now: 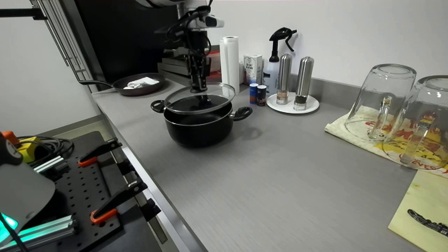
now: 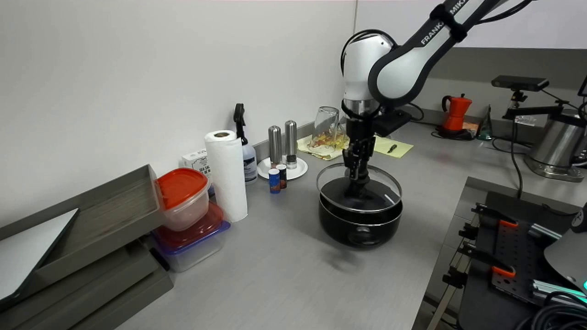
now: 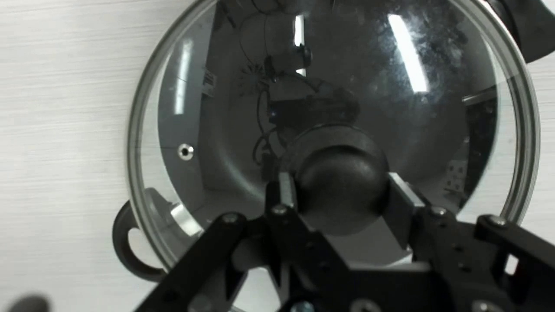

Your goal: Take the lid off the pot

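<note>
lid point(image 1: 185, 101), a round clear glass with thin metal rim, hangs just above the pot point(image 1: 199, 133); in an exterior view it is at twelve o'clock of the pot, which stands on the grey counter point(image 1: 287, 182). in both exterior views a gap is visible between the two rims, and no contact is seen there. whether the lid is fully level, it cannot be told well.

in the wrist view the gripper point(image 3: 344, 190) is clamped on the dark knob point(image 3: 342, 173) of the lid: its fingers point(image 3: 288, 190) lie against it from nine and from three o'clock. past the lid's edge, one handle point(image 3: 121, 242) of the pot shows at eight o'clock and the second handle point(image 3: 529, 30) at two.

the main part, it may be judged, is done: the knob is held and the lid is off the rim. what is left, probably, is to carry it sideways, for it is not yet clear of the pot, then to set it down and let it go. the counter at four o'clock of the pot might serve. the frying pan point(image 1: 140, 92) at ten o'clock, and the two metal grinders point(image 1: 305, 80) between two and three, would be better avoided.
</note>
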